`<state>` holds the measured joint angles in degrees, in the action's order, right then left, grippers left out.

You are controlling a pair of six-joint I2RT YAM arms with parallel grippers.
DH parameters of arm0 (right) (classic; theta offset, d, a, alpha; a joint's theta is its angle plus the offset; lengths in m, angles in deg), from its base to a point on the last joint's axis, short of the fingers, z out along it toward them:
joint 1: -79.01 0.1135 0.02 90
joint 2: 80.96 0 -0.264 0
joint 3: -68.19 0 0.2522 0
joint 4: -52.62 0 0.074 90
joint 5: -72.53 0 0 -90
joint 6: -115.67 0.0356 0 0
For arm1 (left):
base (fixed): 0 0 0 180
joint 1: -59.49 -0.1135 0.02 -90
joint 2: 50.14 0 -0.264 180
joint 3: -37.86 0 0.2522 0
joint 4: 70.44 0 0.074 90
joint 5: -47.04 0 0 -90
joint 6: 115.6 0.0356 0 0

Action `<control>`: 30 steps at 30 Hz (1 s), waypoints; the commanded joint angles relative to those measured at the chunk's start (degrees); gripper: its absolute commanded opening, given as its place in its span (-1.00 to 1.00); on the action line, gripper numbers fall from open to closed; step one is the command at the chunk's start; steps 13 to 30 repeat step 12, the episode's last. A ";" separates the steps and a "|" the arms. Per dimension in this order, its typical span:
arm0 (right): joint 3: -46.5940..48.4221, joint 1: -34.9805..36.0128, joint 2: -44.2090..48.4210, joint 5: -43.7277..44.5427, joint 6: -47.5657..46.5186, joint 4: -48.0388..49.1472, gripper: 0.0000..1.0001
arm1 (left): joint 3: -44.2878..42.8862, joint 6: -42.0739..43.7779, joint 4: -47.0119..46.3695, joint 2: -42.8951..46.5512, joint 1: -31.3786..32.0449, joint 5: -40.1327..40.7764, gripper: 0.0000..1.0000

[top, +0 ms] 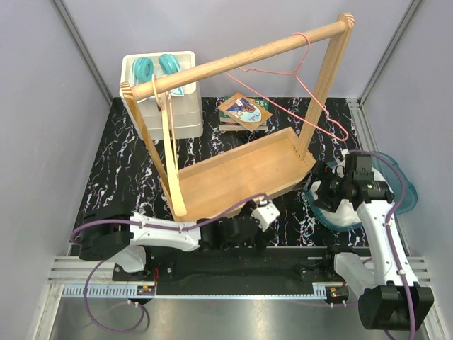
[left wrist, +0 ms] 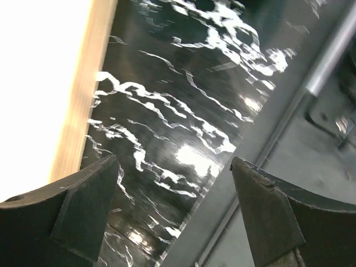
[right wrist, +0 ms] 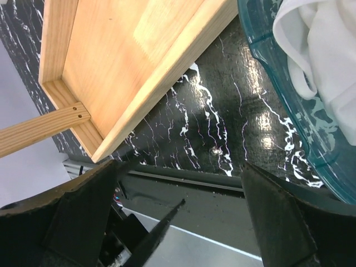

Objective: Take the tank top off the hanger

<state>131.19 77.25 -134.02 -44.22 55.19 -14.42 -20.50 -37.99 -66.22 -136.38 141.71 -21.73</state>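
The tabletop is black with white marble veining, glossy enough to throw back glare in the left wrist view. Across its middle stands a pale wooden rack. It has a shallow rectangular tray for a base, flat uprights at either end and a round rail across the top.

At the right edge sits a round basin of clear teal plastic. The tank top, soft white cloth, lies crumpled inside it and off the hanger. The right wrist view shows its folds behind the basin's curved wall.

A boxy white bin with rounded corners stands toward the far left corner, with two teal rounded pieces on its lid. A small stack of flat printed cards or books lies by the far edge, behind the rack.

The left arm lies low along the near edge. The left gripper has its dark, wedge-shaped fingers spread wide over bare marble, with nothing between them and the rack's side just beside it. The right gripper is between the rack's right near corner and the basin. Its jaws are likewise parted wide and hold nothing.

The hanger, thin pink wire, hangs bare from the rail close to the right upright.
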 commanded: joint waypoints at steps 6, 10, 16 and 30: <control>-8.88 0.44 6.73 -9.19 0.01 9.85 0.99 | 10.31 -17.40 -17.26 9.67 -10.49 -11.47 0.76; -11.52 0.79 8.58 -14.47 0.19 12.75 0.99 | 16.80 -23.64 -20.86 17.04 -11.02 -11.66 0.78; -11.79 0.79 9.28 -15.35 0.10 14.33 1.00 | 21.02 -25.75 -22.88 19.78 -11.11 -10.35 0.79; -11.79 0.79 9.28 -15.35 0.10 14.33 1.00 | 21.02 -25.75 -22.88 19.78 -11.11 -10.35 0.79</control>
